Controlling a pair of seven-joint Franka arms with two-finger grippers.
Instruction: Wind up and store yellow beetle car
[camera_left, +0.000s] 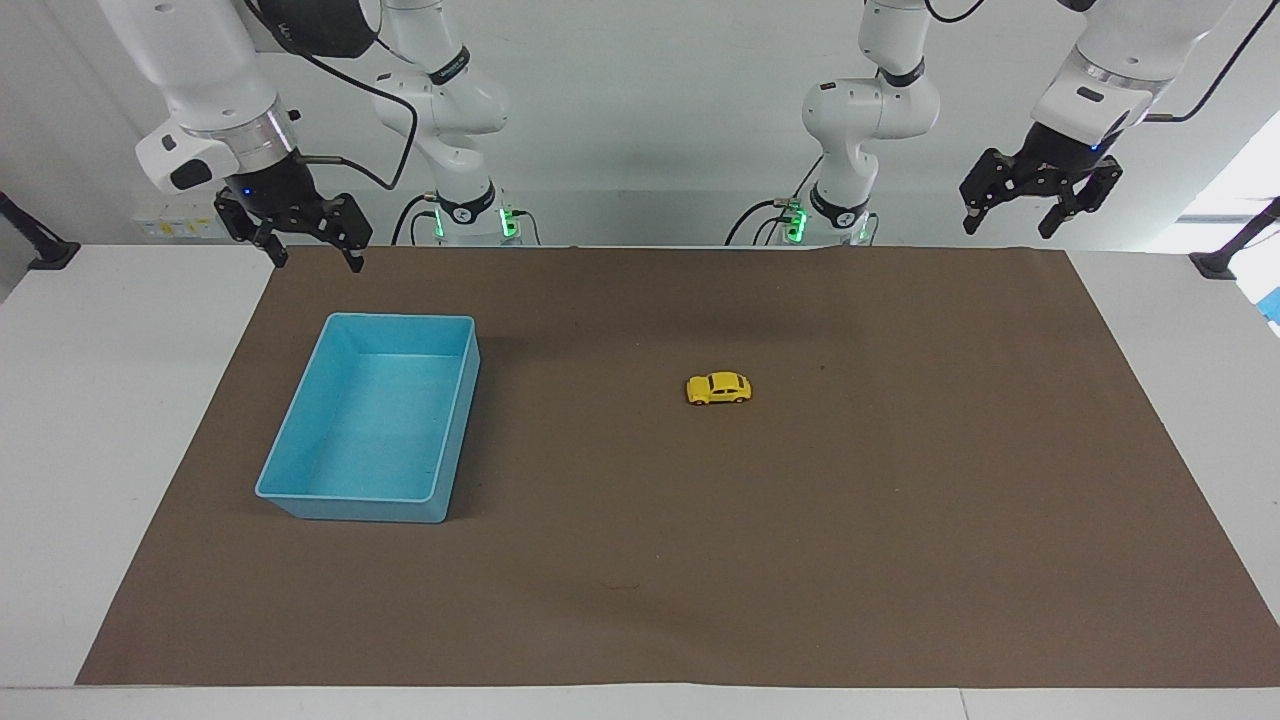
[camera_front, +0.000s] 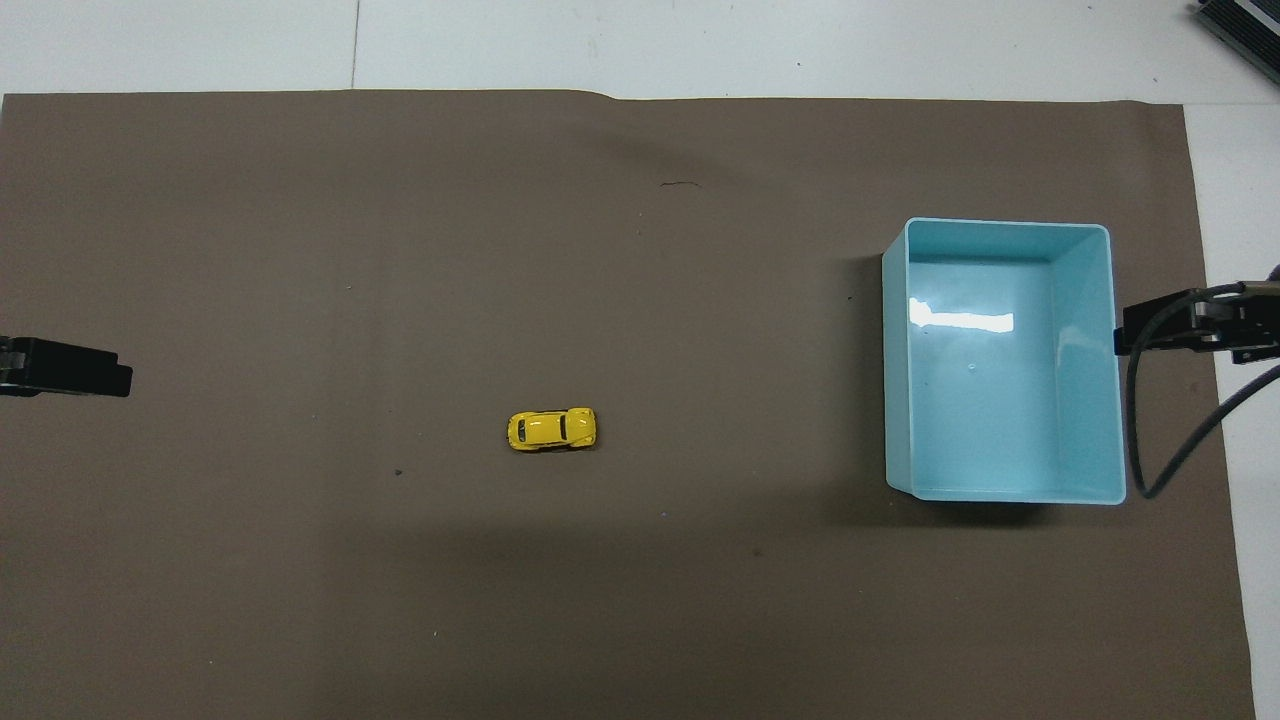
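car (camera_left: 718, 388): small, yellow, on its wheels on the brown mat (camera_left: 800, 520), near the middle of the table, touched by nothing.
tray (camera_left: 300, 487): blue, nothing in it, on the mat toward the right arm's end, well apart from the car.
left gripper (camera_left: 1015, 220): raised toward the left arm's end of the mat, about midway between front and back, jaws spread, holding nothing.
right gripper (camera_left: 315, 260): raised at the tray's end of the mat, about midway between front and back, jaws spread, holding nothing.
table (camera_left: 90, 400): white, bare around the mat.
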